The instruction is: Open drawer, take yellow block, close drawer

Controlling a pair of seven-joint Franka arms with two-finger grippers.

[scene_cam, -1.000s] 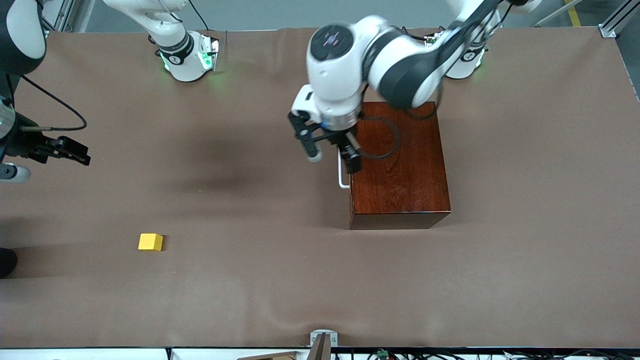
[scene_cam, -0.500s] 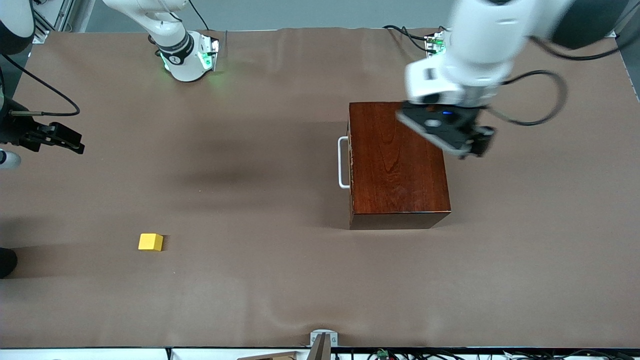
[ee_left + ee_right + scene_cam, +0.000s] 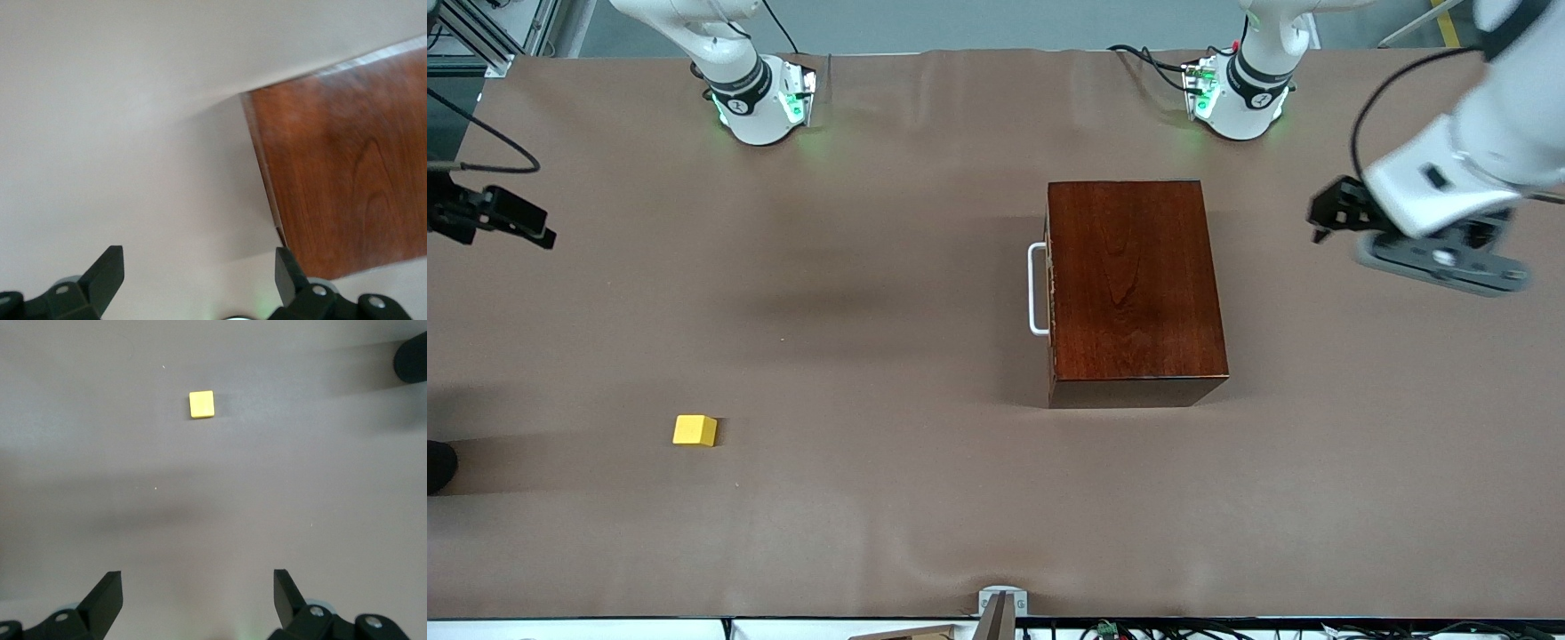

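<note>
The drawer (image 3: 1049,289) sits shut in its dark red-brown wooden box (image 3: 1134,289) toward the left arm's end of the table, white bar handle (image 3: 1035,289) facing the table's middle. The yellow block (image 3: 695,430) lies on the bare brown tabletop (image 3: 889,498) toward the right arm's end, nearer the front edge. Left gripper (image 3: 199,270), fingers spread wide and empty, hangs beside the box near the table's end edge. Right gripper (image 3: 197,590), equally wide, waits over the other end.

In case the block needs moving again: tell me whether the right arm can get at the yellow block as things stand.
Probably yes. The yellow block lies alone on bare table, and the right gripper is open with nothing between them.
</note>
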